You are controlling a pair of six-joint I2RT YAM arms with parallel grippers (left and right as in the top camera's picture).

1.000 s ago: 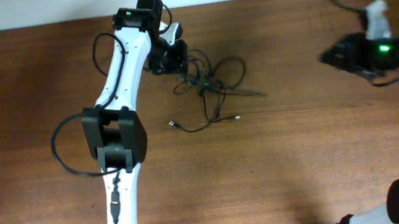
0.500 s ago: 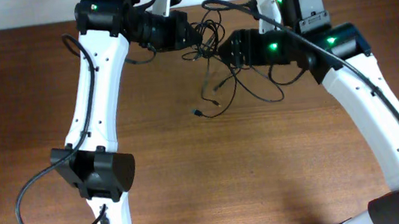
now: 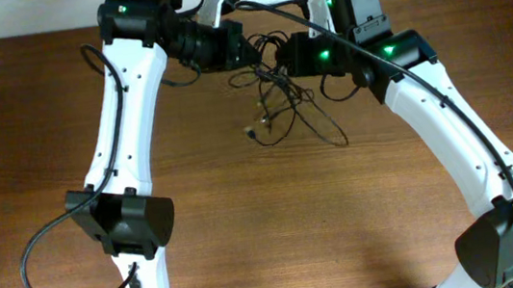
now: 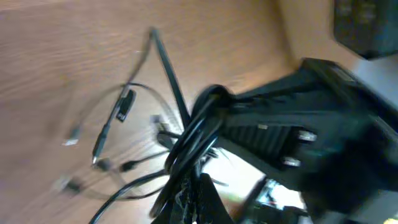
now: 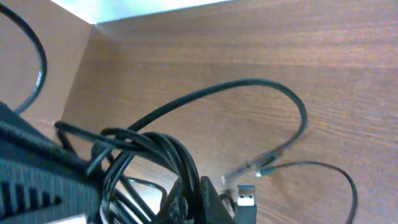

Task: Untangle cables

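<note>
The left gripper (image 3: 242, 54) is clenched on the cables (image 3: 278, 103) at the top centre of the overhead view. The right gripper (image 3: 283, 61), just to its right, is clamped shut on the same tangle. From between them the cords spill in loops toward mid-frame over the wooden table (image 3: 33, 140).

Table (image 3: 269, 249): wood-grain top, reddish brown, smooth, low sheen. Over the table's far edge, cables (image 4: 193, 134): thin black cords with glossy rubbery jackets and silver metal tips (one flat plug (image 5: 246, 198) bright, reflective). Arm shells (image 3: 123, 120) above the table: smooth white plastic, slight gloss; joints (image 3: 135, 221) black matt plastic.
</note>
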